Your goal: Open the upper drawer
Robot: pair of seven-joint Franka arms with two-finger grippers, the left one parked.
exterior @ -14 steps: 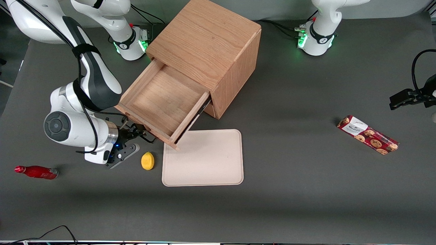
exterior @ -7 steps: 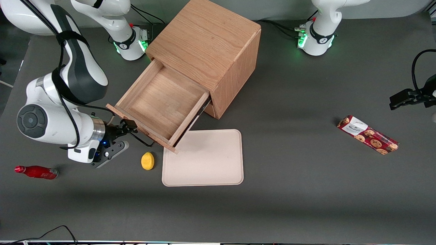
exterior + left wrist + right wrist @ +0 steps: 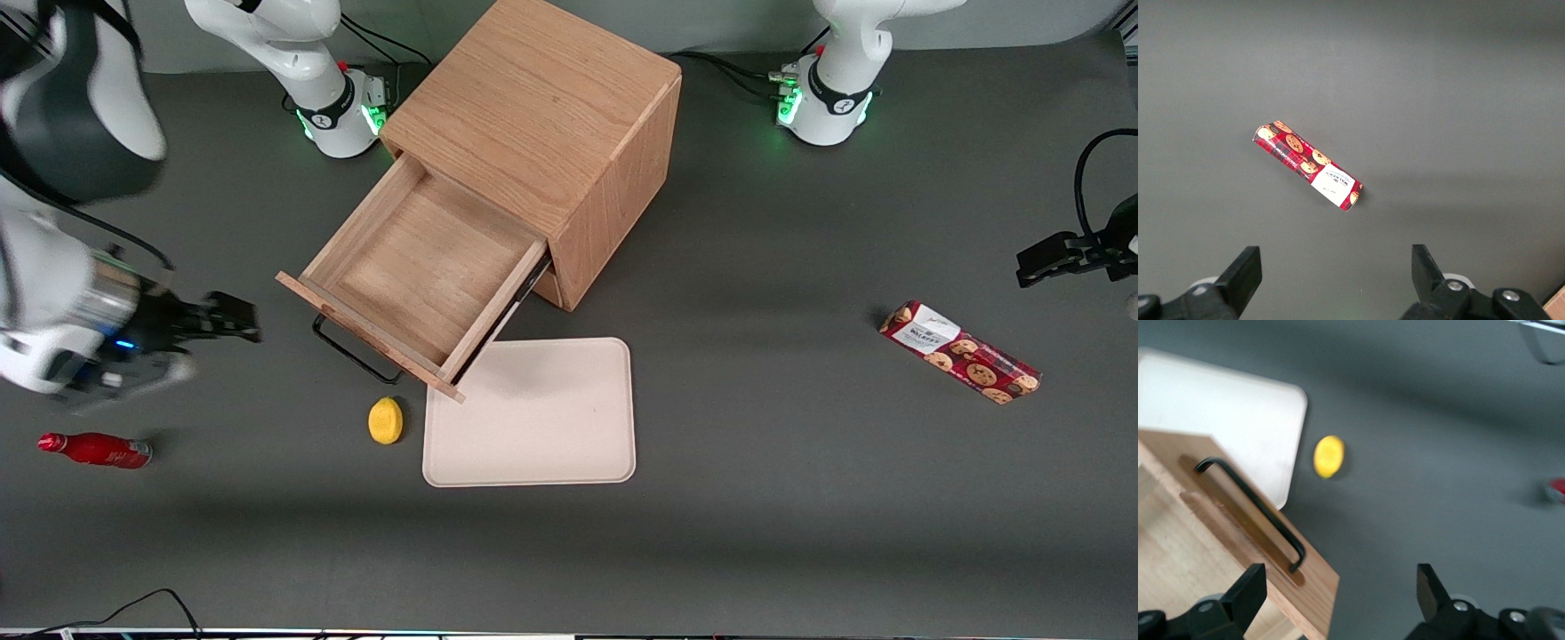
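The upper drawer [image 3: 418, 271] stands pulled well out of the oak cabinet [image 3: 542, 133], its inside bare wood and its dark bar handle [image 3: 354, 350] free. The gripper [image 3: 233, 318] hangs apart from that handle, toward the working arm's end of the tabletop [image 3: 800, 444], jaws spread and holding nothing. Near the drawer's front lie a yellow lemon [image 3: 385, 420] and a beige tray [image 3: 531, 412]. A red bottle [image 3: 93, 449] lies farther toward the working arm's end.

The upper drawer [image 3: 418, 280], a shallow light-oak box with a thin dark bar handle [image 3: 354, 353], stood pulled well out of the cabinet [image 3: 542, 116], empty. The gripper [image 3: 233, 318] hovered apart from it, jaws spread.
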